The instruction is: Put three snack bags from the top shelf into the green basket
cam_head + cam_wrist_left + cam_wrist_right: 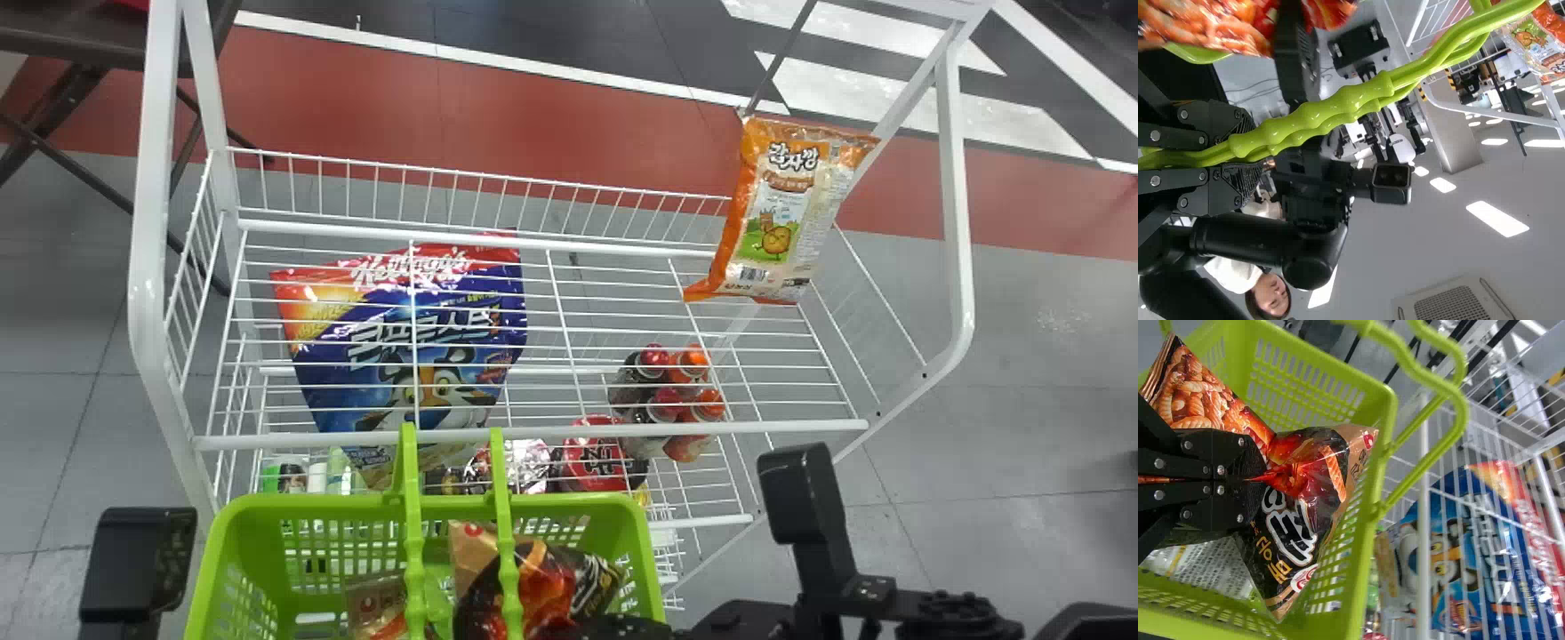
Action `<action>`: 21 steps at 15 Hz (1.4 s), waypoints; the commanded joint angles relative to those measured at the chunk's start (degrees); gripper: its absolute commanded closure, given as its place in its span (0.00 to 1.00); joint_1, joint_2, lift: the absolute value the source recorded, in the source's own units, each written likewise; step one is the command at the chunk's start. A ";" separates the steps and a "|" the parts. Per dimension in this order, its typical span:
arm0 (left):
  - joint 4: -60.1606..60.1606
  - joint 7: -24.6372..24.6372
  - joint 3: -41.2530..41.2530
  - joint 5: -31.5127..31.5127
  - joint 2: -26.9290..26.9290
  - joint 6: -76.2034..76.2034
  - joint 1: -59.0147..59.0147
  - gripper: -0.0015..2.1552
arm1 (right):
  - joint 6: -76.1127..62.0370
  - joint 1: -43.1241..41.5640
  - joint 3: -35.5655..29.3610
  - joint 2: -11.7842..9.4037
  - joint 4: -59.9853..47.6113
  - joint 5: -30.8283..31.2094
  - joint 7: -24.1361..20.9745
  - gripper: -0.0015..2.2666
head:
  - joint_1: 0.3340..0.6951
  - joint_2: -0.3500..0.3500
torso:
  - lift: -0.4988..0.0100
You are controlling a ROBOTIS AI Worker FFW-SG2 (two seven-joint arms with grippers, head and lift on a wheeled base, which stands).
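In the head view my left gripper [138,569] is at the lower left; in the left wrist view that gripper [1248,157] is shut on the handles of the green basket [645,569]. My right gripper [627,627] is inside the basket; in the right wrist view the same gripper [1251,480] pinches the middle of a dark snack bag [1288,533], which bunches around the fingers. Beside it in the basket lies a brown snack bag [378,600], partly hidden behind a handle. An orange snack bag [787,213] stands tilted at the right end of the white rack's top shelf [622,244].
Beneath the top shelf's wires are a large blue and red bag [409,356], small bottles [662,391] and a red cup [596,458]. White posts [151,222] rise at both rack ends. The basket is close against the rack's front rail [551,433].
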 commanded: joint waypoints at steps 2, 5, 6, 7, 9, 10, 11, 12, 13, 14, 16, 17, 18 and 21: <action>-0.16 0.00 0.06 0.00 -0.15 0.00 0.10 0.65 | 0.30 0.17 -0.93 -0.86 -0.36 2.24 -0.90 0.47 | 1.00 0.00 | 0.89; -0.16 0.00 0.15 0.09 0.00 0.00 0.10 0.65 | 0.30 0.17 -3.57 -0.51 -3.53 1.63 -1.08 0.00 | 1.00 0.00 | 0.89; -0.08 0.00 0.15 0.09 -0.09 0.00 0.10 0.65 | 0.30 0.17 -3.74 -0.42 -4.76 1.54 -0.99 0.01 | 1.00 0.00 | 0.89; -0.08 -0.09 0.24 0.09 -0.09 0.00 0.10 0.65 | 0.30 0.17 -3.74 -0.33 -5.29 1.45 -0.20 0.02 | 1.00 0.00 | 0.89; -0.08 -0.09 0.24 0.09 -0.15 0.00 0.10 0.65 | 0.30 0.25 -3.39 0.81 -5.64 1.71 2.44 0.03 | 1.00 0.00 | 0.89; 0.01 -0.09 -0.02 0.09 -0.15 0.00 -0.08 0.65 | 0.30 0.25 -3.22 1.34 -5.64 2.51 3.49 0.03 | 1.00 0.00 | 0.89; 0.01 0.08 -0.29 0.09 -0.15 0.00 -0.25 0.65 | -6.33 0.25 -2.43 1.95 -5.73 4.53 4.55 0.03 | 1.00 0.00 | 0.89; 0.10 0.17 -0.37 0.09 -0.15 0.00 -0.43 0.65 | -12.13 0.43 -1.81 2.57 -5.90 6.02 4.99 0.03 | 1.00 0.00 | 0.89; 0.19 0.17 -0.37 0.09 -0.15 0.00 -0.43 0.65 | -18.98 0.78 -1.55 3.27 -5.73 6.99 5.69 0.03 | 1.00 0.00 | 0.89; 0.19 0.08 -0.46 0.09 -0.09 0.00 -0.43 0.65 | -26.72 1.31 -0.93 3.97 -5.11 9.01 5.69 0.03 | 1.00 0.00 | 0.89; 0.36 0.00 -0.55 0.09 0.00 0.00 -0.61 0.65 | -44.65 2.89 0.56 4.68 -1.77 13.40 5.43 0.03 | 1.00 0.00 | 0.89; 0.54 0.00 -0.73 0.09 0.09 0.00 -0.87 0.65 | -50.09 3.95 2.06 5.03 -0.10 16.39 4.72 0.03 | 1.00 0.00 | 0.89; 0.54 -0.09 -0.73 0.18 0.18 0.00 -0.96 0.65 | -53.79 4.82 2.93 5.11 2.18 17.53 4.11 0.03 | 1.00 0.00 | 0.89; 0.36 -0.36 -0.81 0.18 0.26 -0.17 -0.52 0.65 | -75.93 10.27 9.09 4.59 10.97 26.06 0.86 0.03 | 1.00 0.00 | 0.89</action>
